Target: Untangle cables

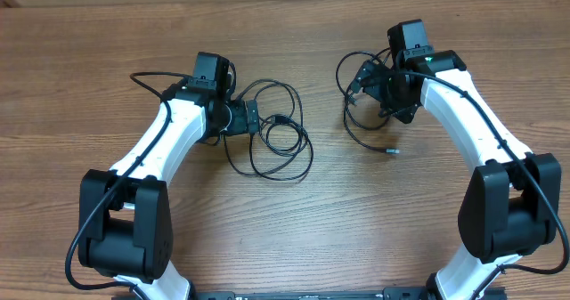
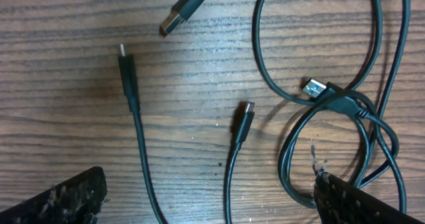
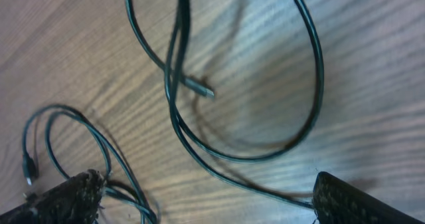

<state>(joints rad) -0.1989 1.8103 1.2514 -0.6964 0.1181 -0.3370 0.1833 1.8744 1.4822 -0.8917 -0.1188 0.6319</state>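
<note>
Thin black cables lie in two groups on the wooden table (image 1: 294, 229). One group is a loose tangle of loops (image 1: 280, 140) just right of my left gripper (image 1: 254, 120). The left wrist view shows my left gripper (image 2: 212, 207) open, its fingers (image 2: 60, 201) wide apart. Two cable strands run between them on the wood, with small plug ends (image 2: 129, 78) lying free and a knot of loops (image 2: 352, 108) by the right finger. My right gripper (image 1: 365, 85) hangs over another cable loop (image 1: 356, 126). It (image 3: 209, 204) is open over that loop (image 3: 312, 84) and a loose plug (image 3: 199, 88).
Both white arms reach in from the near edge, and their black elbows are at the front left and right. Thicker black cables run along each arm (image 1: 147, 149). One plug end (image 1: 390, 149) lies on the wood at the front end of the right group, below the right gripper.
</note>
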